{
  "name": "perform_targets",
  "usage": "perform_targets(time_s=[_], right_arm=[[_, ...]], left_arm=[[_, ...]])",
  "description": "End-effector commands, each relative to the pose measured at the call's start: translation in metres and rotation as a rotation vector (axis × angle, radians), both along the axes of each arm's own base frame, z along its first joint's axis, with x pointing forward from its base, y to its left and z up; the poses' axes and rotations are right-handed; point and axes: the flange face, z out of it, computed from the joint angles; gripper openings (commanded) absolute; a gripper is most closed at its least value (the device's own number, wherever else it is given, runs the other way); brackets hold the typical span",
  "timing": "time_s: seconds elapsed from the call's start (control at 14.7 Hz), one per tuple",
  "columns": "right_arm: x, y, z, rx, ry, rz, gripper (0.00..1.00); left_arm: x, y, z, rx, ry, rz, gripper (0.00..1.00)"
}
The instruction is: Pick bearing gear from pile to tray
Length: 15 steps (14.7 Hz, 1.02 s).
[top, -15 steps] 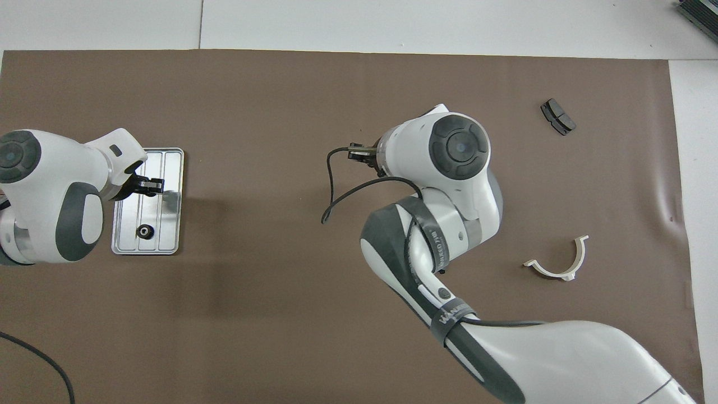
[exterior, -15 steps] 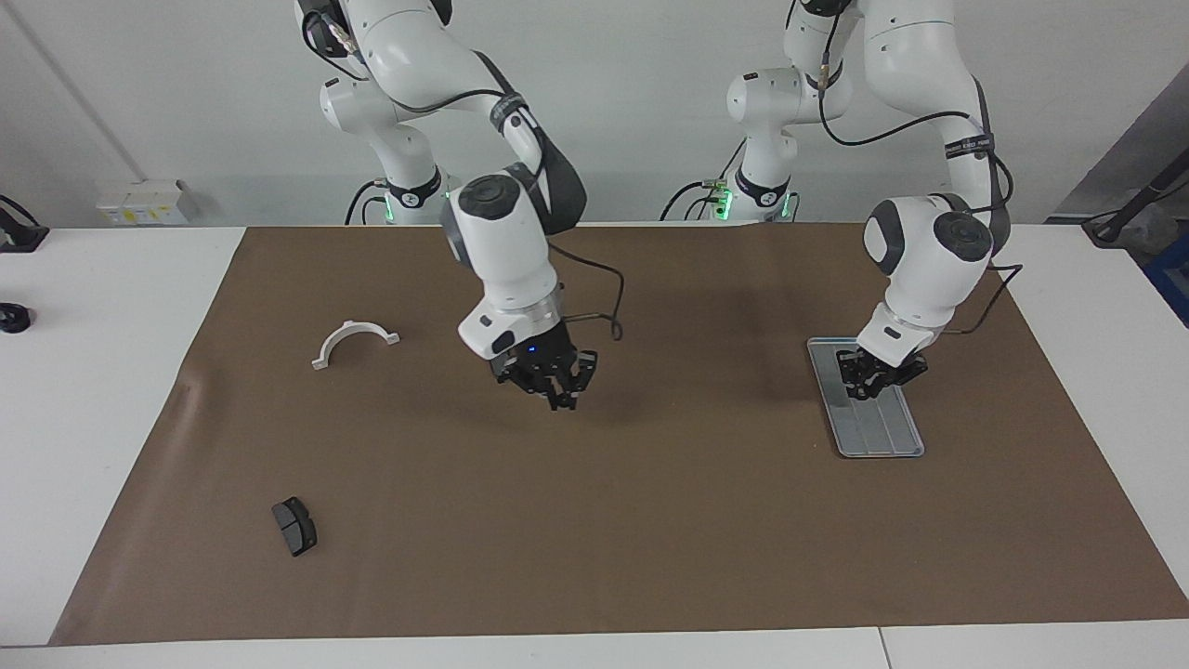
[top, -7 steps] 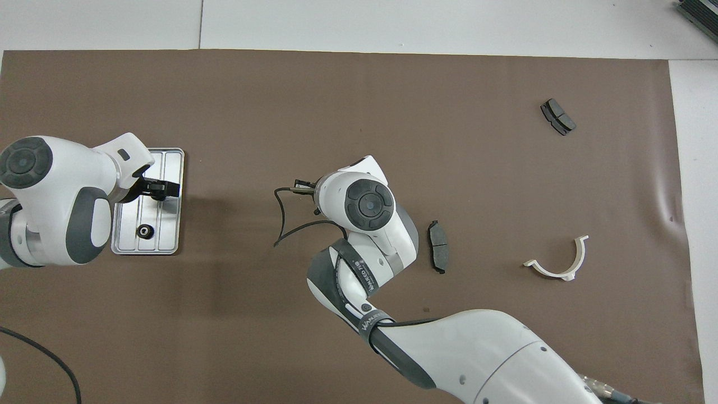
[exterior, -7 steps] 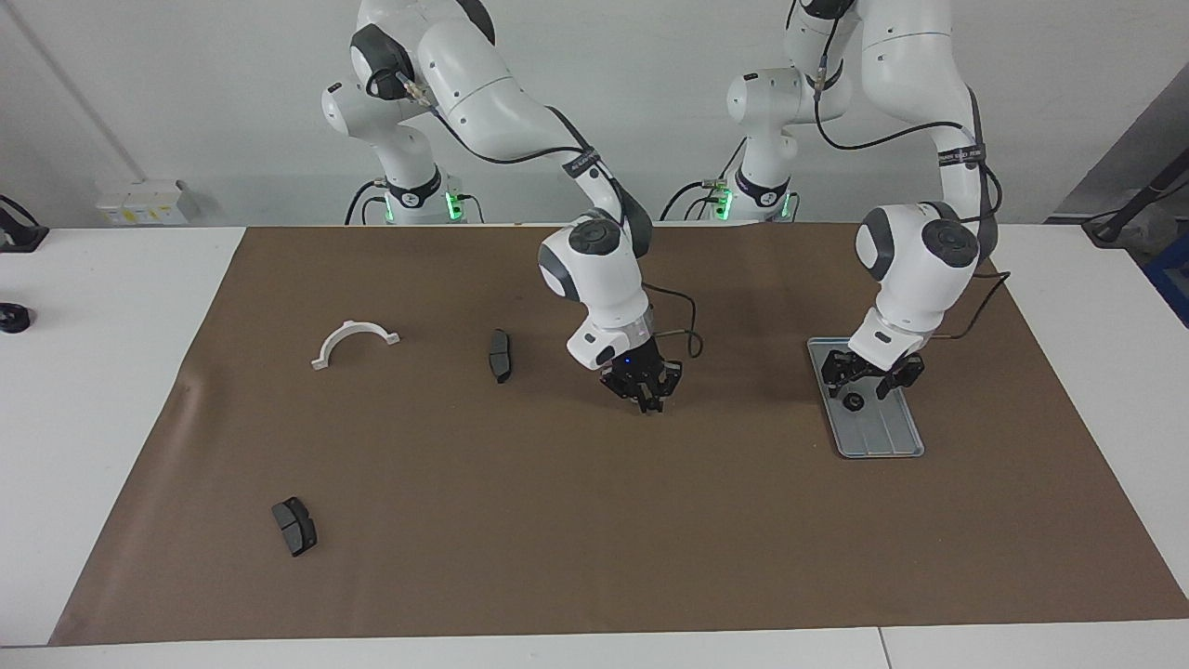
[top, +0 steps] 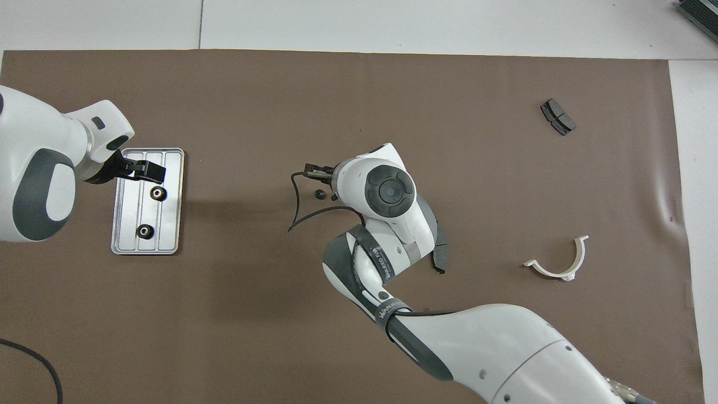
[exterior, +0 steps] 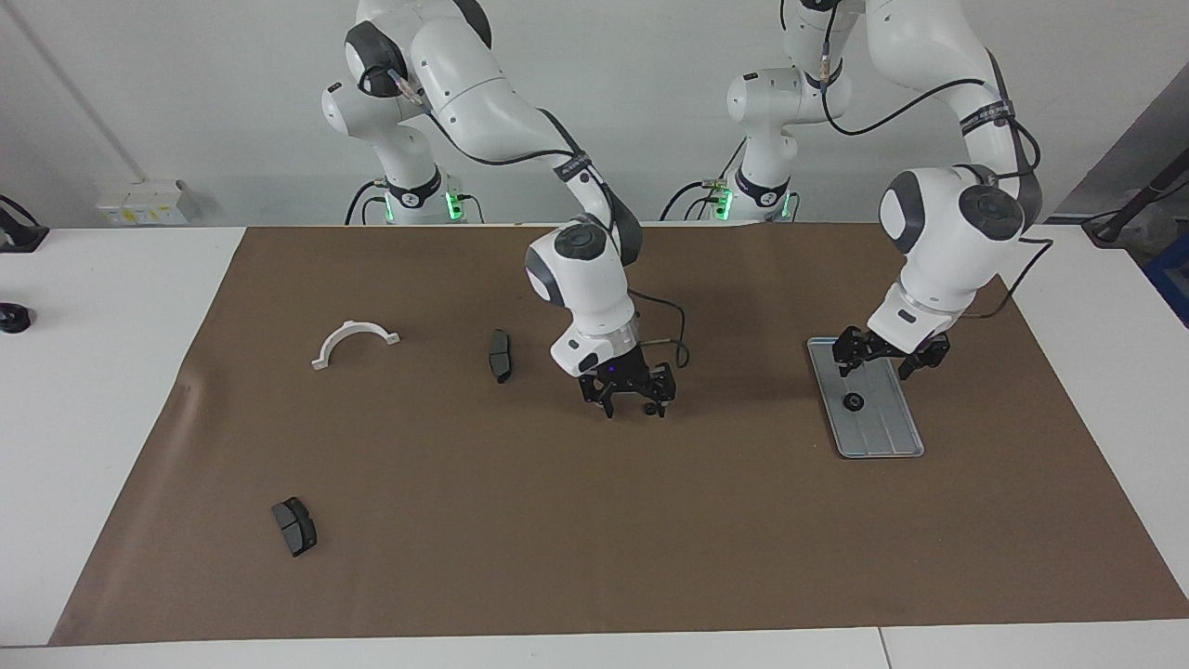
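The silver tray point(exterior: 882, 437) point(top: 126, 241) lies toward the left arm's end of the table. One small black bearing gear point(exterior: 852, 401) point(top: 159, 193) rests in it. A second gear point(top: 145, 230) sits nearer the robots, hidden by a finger in the facing view. My left gripper point(exterior: 875, 364) point(top: 143, 171) hangs open just above the tray, holding nothing. My right gripper point(exterior: 633, 405) stands open at the mat's middle, fingertips low. Another gear point(exterior: 646, 406) point(top: 319, 194) lies on the mat between them. Of the pile, a white half-ring bracket point(exterior: 353, 339) point(top: 558, 264) remains.
Two dark brake pads lie on the brown mat: one point(exterior: 500, 355) point(top: 439, 255) beside the right arm, partly hidden from overhead, and one point(exterior: 294, 525) point(top: 552, 116) toward the mat's edge farthest from the robots. A black cable point(top: 294, 207) loops off the right wrist.
The left gripper opened, left a second gear in the tray and lifted a little. The right gripper swung to the mat's middle, came down and opened, with a gear lying between its fingers.
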Motion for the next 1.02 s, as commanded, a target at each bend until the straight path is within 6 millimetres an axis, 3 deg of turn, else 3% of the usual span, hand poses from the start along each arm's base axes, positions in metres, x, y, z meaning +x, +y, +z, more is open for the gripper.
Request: perform_targets(time_s=[0.0, 0.27, 0.41, 0.55, 0.82, 0.96], right_arm=[[0.021, -0.088, 0.055, -0.055, 0.010, -0.006, 1.00], [0.049, -0.208, 0.094, -0.141, 0.015, 0.072, 1.00], [0.053, -0.255, 0.109, -0.165, 0.023, 0.087, 1.00], [0.053, -0.297, 0.123, -0.174, 0.040, 0.059, 1.00], [0.039, -0.353, 0.162, -0.189, 0.075, 0.047, 1.00], [0.025, -0.369, 0.184, -0.194, 0.101, 0.053, 1.00]], left_arm=[[-0.001, -0.008, 0.046, 0.021, 0.058, 0.001, 1.00], [-0.028, -0.025, 0.108, 0.025, 0.030, -0.026, 1.00], [-0.047, -0.033, 0.134, 0.025, 0.034, -0.040, 1.00], [-0.053, -0.037, 0.142, 0.025, 0.037, -0.050, 1.00], [-0.056, -0.026, 0.147, 0.011, 0.046, -0.025, 1.00], [-0.056, -0.026, 0.155, -0.001, 0.049, -0.022, 1.00]])
